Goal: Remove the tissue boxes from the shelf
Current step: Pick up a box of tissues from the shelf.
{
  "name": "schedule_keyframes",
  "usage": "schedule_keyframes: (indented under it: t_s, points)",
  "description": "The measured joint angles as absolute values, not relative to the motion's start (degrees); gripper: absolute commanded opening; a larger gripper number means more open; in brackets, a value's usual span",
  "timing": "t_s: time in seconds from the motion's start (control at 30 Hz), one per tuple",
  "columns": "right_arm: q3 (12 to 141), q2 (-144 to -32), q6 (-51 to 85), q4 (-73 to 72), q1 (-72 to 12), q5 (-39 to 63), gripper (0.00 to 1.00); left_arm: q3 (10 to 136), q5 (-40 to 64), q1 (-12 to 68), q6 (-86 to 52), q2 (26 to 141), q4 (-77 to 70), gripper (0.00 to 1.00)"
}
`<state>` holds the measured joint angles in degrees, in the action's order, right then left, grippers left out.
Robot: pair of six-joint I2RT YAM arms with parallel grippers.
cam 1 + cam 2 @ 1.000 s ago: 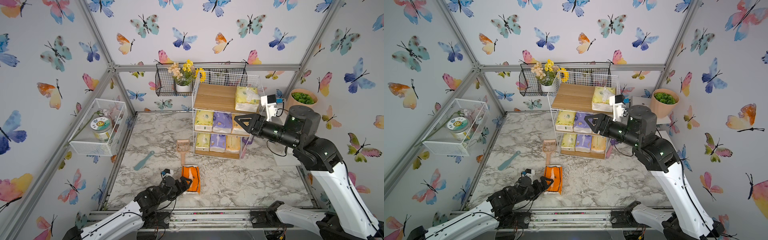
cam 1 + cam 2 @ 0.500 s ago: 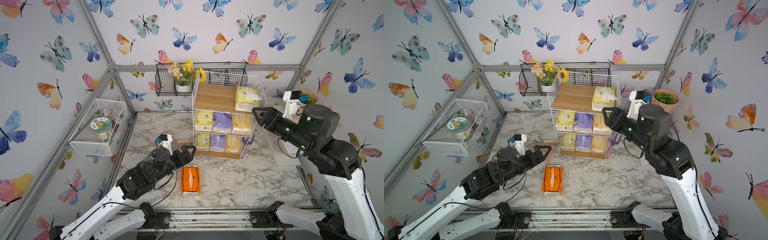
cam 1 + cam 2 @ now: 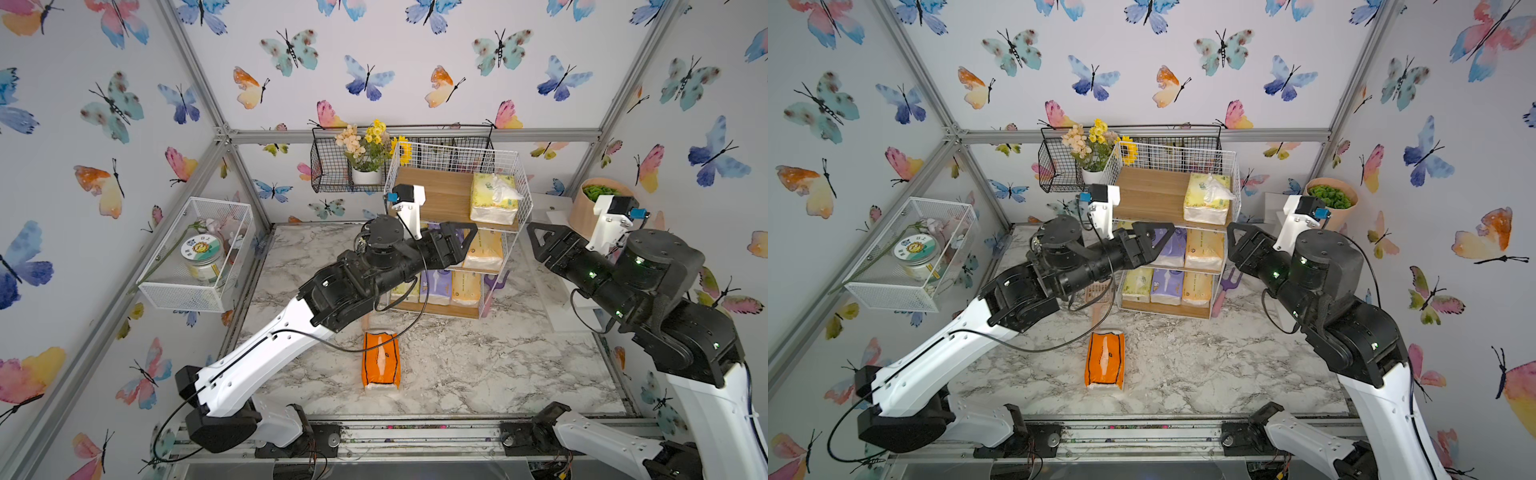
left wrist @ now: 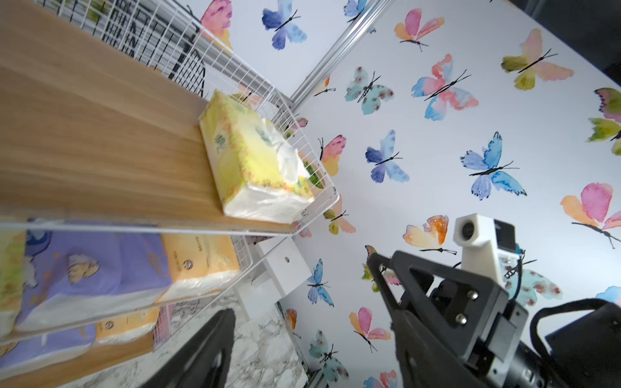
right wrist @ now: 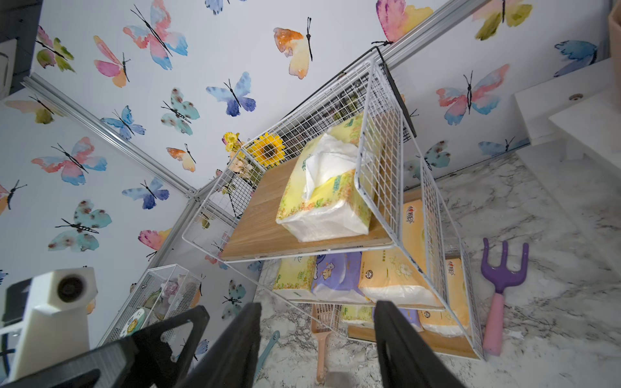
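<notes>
The shelf [image 3: 440,195] holds a pale yellow-green tissue pack [image 3: 494,203] on its top board. Its middle tier shows a purple pack [image 3: 1169,249] and a light orange pack [image 3: 1204,249]. The bottom tier holds yellow-green [image 3: 1138,284], purple [image 3: 1167,286] and light orange [image 3: 1196,286] packs. A bright orange pack [image 3: 381,359] lies flat on the marble table. My left gripper [image 3: 461,245] hangs open and empty in front of the middle tier, hiding that tier's left part. My right gripper [image 3: 540,245] is open and empty, just right of the shelf.
A black wire basket [image 3: 332,166] with flowers hangs behind the shelf. A white mesh basket [image 3: 195,257] holding a jar is on the left wall. A plant pot [image 3: 594,199] stands on a white block at back right. A purple garden fork [image 3: 1223,291] and a peach scoop [image 5: 321,346] lie by the shelf's foot.
My left arm has lifted from the bright orange pack on the table to the shelf's middle tier, its jaws narrowing a little. My right gripper has pulled back from the shelf front to the right.
</notes>
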<state>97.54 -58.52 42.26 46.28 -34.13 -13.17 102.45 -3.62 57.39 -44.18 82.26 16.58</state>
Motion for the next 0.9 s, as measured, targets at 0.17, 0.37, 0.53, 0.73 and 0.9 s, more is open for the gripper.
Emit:
schedule_keyframes:
  t_s: [0.17,0.37,0.53,0.73,0.9]
  points:
    - [94.8,-58.2,42.6,46.3,-34.1,-13.8,0.58,110.8,-6.4,56.6,-41.4,88.5,16.0,0.76]
    - [93.8,-56.9,43.2,46.2,-34.1,-13.8,0.58,117.5,-7.7,54.6,-40.9,93.9,17.4,0.70]
    - [93.4,-55.8,43.7,46.1,-34.1,-14.2,0.58,120.4,-7.6,53.1,-41.4,98.8,18.3,0.68]
    - [91.9,-54.0,44.4,45.8,-34.1,-14.8,0.58,122.5,-7.2,52.0,-41.8,103.6,20.2,0.62]
    - [91.5,-53.3,44.7,45.7,-34.1,-15.0,0.58,123.3,-6.3,51.6,-42.3,105.3,20.8,0.50]
